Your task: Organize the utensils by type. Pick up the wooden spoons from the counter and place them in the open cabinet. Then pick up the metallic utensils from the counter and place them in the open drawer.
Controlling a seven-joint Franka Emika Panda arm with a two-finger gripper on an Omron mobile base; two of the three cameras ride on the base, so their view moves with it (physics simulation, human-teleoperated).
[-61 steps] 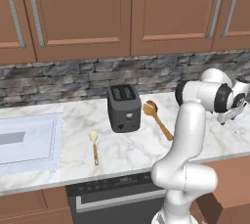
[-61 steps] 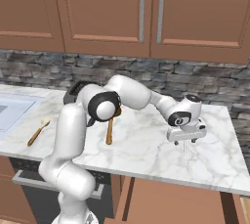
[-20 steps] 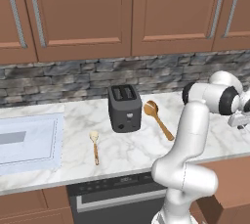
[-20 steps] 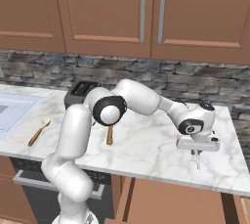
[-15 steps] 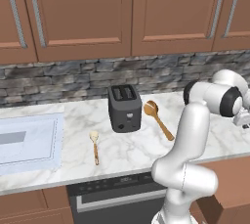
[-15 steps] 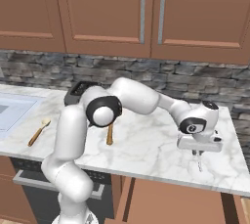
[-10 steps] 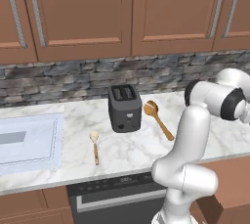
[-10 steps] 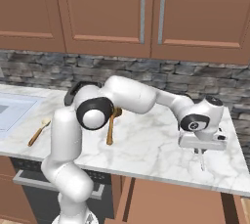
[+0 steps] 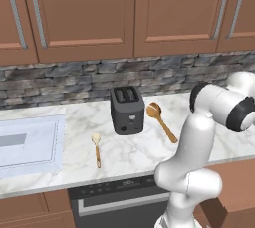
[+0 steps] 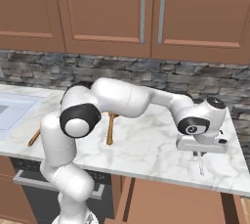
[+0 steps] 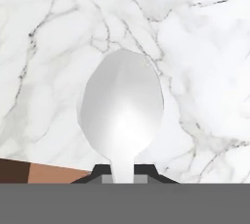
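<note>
My gripper (image 10: 199, 152) is shut on the handle of a metal spoon (image 11: 122, 105), which is held level, bowl to the back, above the counter (image 10: 146, 145) near its right front corner. The fingertips (image 11: 100, 170) flank the handle at the bottom of the hand view. A long golden-brown wooden spoon (image 9: 160, 120) lies right of the toaster. A shorter wooden spoon (image 9: 96, 148) with a pale bowl lies left of it. A brown drawer (image 10: 166, 201) juts out below the counter's front edge. The open cabinet is out of view.
A black toaster (image 9: 127, 110) stands mid-counter and a sink (image 9: 25, 142) lies at the left. Closed wall cabinets with silver bar handles (image 10: 143, 10) hang above a stone backsplash. The counter ends just right of the gripper.
The gripper has carried the metal spoon rightward and toward the counter's front edge, rising. Both wooden spoons lie where they were.
</note>
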